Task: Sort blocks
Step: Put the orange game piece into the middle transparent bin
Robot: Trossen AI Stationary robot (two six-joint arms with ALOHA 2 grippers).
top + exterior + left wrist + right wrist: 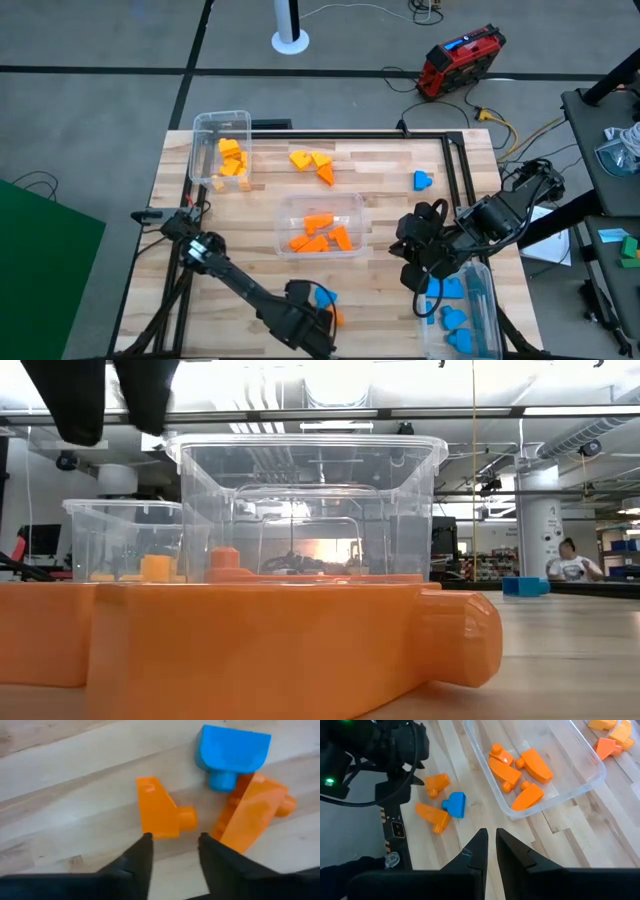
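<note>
At the bottom centre of the high view the left pincer point(318, 318) hangs low over three loose blocks near the table's point(380, 170) front edge. Its wrist view shows its fingers point(140, 857) apart, their tips just short of a small orange block point(160, 815). Just beside that one lie a blue block point(232, 752) and a longer orange block point(255, 812), these two touching.

The likely trouble lies in that crowding. If the pincer goes down a little off line, one finger could land on the longer orange piece or push the small one toward it, so that the grasp slips or drags a neighbour. The blue piece sits close enough to be knocked as well.

Further up, in the middle of the frame, the centre bin point(320, 222) holds several orange blocks. It stands between the pincer and the far side, so a carried block must be lifted over its wall.

At the lower right, the right pincer point(415, 262) waits beside a bin point(470, 320) holding blue blocks, its fingers close together and nothing between them.

Toward the top of the frame, a third bin point(222, 150) at the upper left holds yellow blocks, a small heap of loose yellow and orange blocks point(312, 163) lies beside it, and a lone blue block point(423, 180) sits off to the right.
</note>
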